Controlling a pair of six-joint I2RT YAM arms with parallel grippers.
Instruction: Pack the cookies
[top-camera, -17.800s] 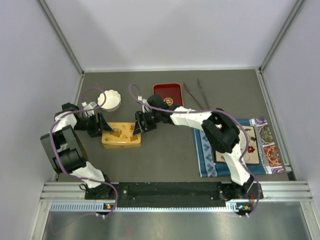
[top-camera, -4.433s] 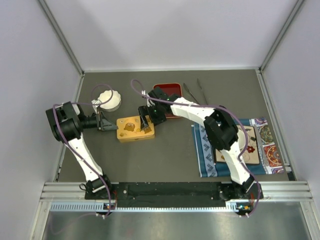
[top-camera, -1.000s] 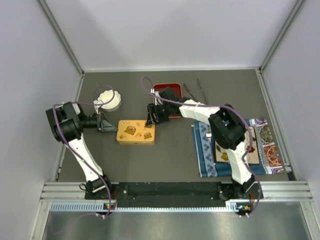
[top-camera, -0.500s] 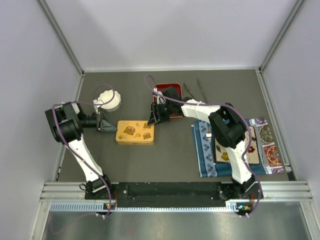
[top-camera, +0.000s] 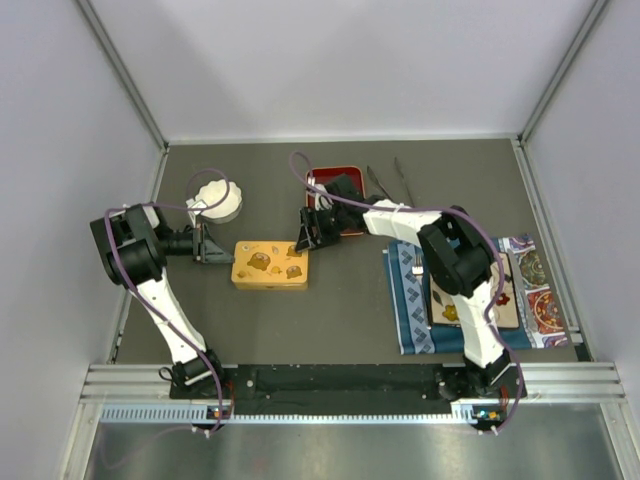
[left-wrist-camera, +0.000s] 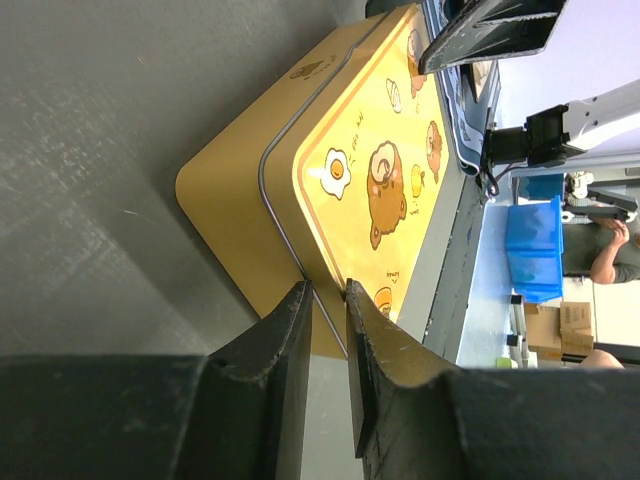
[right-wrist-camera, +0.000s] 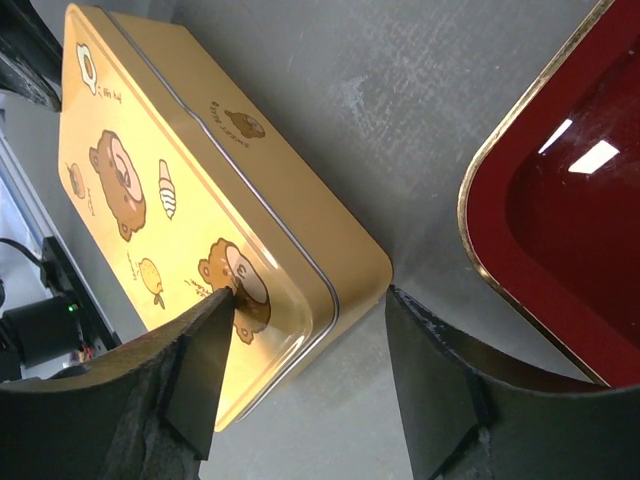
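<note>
At the left end of the tin (top-camera: 270, 265), the left gripper (left-wrist-camera: 326, 290) is seen with its fingers (left-wrist-camera: 285, 345) pressed nearly together. Only a slit is left between them, and nothing is visibly pinched in there. The tips are parked right at the middle of that end. Over at a corner of the opposite end, the right gripper (right-wrist-camera: 310, 298) is spread wide, with one finger over the printed lid (right-wrist-camera: 150, 200) and the other down past the corner, above the table (right-wrist-camera: 350, 60). Whether the lid is actually touched can't be told. No cookies are seen in any view. The lid's on, so they're presumably shut inside, though that can't be confirmed.

Re: agreed, packing looks basically done. Plenty could be messed up from here, though. If the right fingers get closed across that corner, the lid could be popped up or the tin twisted, since nothing else is seen holding it down. It could also be shoved sideways on the bare table. And the red tray (right-wrist-camera: 560, 200) is placed just beside the right finger, so it might get clipped and dragged if the arm is swung out carelessly.
</note>
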